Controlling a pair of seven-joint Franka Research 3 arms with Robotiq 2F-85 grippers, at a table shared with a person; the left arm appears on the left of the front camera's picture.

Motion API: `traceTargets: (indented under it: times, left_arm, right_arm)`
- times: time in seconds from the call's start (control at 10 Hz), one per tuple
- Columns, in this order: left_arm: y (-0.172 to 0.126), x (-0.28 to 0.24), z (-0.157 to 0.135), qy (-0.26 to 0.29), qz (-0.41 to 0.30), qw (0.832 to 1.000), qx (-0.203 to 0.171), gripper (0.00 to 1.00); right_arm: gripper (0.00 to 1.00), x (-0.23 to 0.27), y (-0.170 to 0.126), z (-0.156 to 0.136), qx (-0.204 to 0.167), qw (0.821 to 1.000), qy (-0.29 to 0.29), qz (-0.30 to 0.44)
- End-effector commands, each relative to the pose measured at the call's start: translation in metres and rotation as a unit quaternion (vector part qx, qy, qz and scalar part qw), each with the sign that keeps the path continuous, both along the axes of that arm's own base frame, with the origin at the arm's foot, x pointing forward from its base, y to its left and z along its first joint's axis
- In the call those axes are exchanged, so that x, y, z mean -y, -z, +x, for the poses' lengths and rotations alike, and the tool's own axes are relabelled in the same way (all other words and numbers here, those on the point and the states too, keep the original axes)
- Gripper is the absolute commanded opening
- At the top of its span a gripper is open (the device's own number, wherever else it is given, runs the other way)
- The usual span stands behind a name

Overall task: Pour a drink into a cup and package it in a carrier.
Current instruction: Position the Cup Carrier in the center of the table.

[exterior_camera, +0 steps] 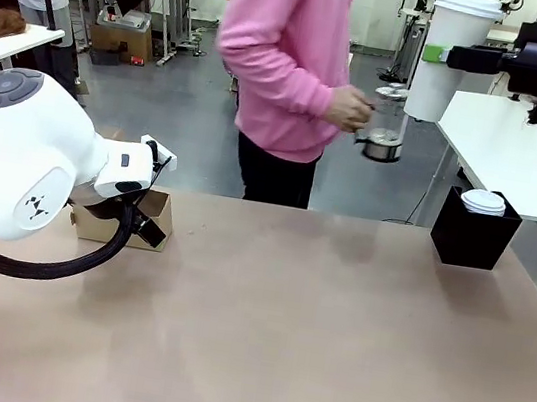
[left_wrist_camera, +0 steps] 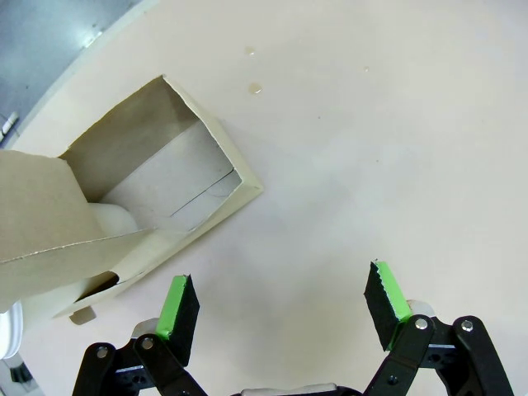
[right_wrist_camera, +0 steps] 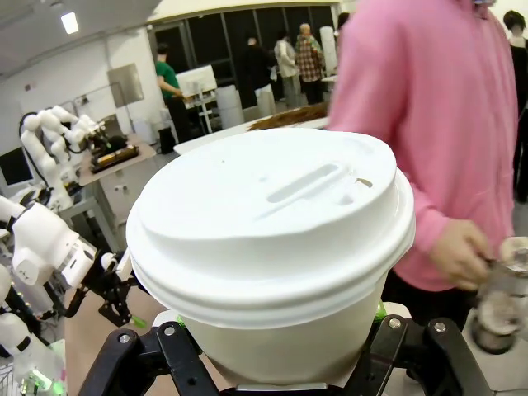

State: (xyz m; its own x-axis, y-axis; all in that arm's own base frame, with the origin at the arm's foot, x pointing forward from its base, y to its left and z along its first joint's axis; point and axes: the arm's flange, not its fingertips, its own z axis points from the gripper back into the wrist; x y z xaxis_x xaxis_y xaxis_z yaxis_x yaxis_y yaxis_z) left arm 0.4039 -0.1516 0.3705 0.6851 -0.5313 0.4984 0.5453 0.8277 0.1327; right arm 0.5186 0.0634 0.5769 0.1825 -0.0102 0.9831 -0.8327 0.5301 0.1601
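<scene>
High at the right, my right gripper (exterior_camera: 435, 53) is shut on the tall white paper cup (exterior_camera: 452, 57), which has a white lid. In the right wrist view the lidded cup (right_wrist_camera: 272, 247) sits between the right gripper's (right_wrist_camera: 280, 351) jaws. The drink is hidden under the lid. A person in a pink top holds a glass jug (exterior_camera: 386, 128) with dark bands at the far side. The brown cardboard carrier (exterior_camera: 150, 216) stands at the table's left. My left gripper (left_wrist_camera: 281, 282) hovers open just beside the carrier (left_wrist_camera: 157, 177), with nothing between its green pads (left_wrist_camera: 180, 304).
A black square box (exterior_camera: 472, 237) holding white cup (exterior_camera: 483, 202) lids stands at the table's far right. A few small drops of liquid (left_wrist_camera: 256, 87) lie on the tabletop beside the carrier. A white table (exterior_camera: 527, 159) stands behind at the right.
</scene>
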Motion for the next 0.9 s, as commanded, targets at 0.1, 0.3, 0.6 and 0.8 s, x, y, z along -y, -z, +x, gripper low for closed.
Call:
traceTargets:
  times: [0.1, 0.3, 0.6, 0.8]
  left_arm:
    - [0.000, 0.000, 0.000, 0.000, -0.001, 1.000, 0.000, 1.00]
    - [-0.024, 0.006, -0.006, -0.009, -0.003, 1.000, 0.000, 1.00]
    - [-0.098, 0.006, -0.016, -0.031, -0.025, 0.999, -0.031, 1.00]
    - [-0.150, 0.003, -0.012, -0.078, -0.029, 0.996, -0.038, 1.00]
  right_arm:
    - [0.81, 0.001, -0.003, -0.001, 0.006, 1.000, -0.007, 0.003]
    - [0.81, 0.001, -0.003, -0.001, 0.006, 1.000, -0.007, 0.003]
    - [0.81, 0.001, -0.003, -0.001, 0.006, 1.000, -0.007, 0.003]
    - [0.81, 0.001, -0.003, -0.001, 0.006, 1.000, -0.007, 0.003]
